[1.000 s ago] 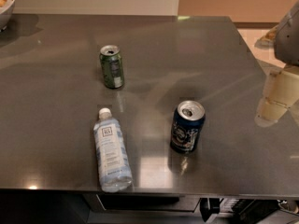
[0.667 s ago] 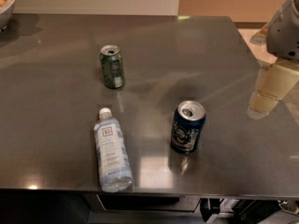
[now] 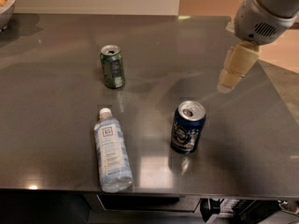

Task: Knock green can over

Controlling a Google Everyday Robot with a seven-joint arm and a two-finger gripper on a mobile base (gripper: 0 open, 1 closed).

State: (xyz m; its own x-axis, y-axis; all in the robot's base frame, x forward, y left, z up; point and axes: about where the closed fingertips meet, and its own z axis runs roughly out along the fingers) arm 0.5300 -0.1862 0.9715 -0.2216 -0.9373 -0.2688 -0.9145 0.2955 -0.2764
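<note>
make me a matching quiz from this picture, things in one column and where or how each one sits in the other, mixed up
Things:
1. green can
2. blue can
3. water bottle
4. tool

States:
A. lying on its side near the front edge of the table
B. raised in the air over the right part of the table
C. upright, behind the bottle
D. upright, to the right of the bottle

Pairs: 1-C, 2-D, 3-A, 4-B

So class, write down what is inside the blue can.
The blue can's top opening reveals nothing; contents are hidden. The gripper hovers over the table's right edge, apart from the upright green can.
</note>
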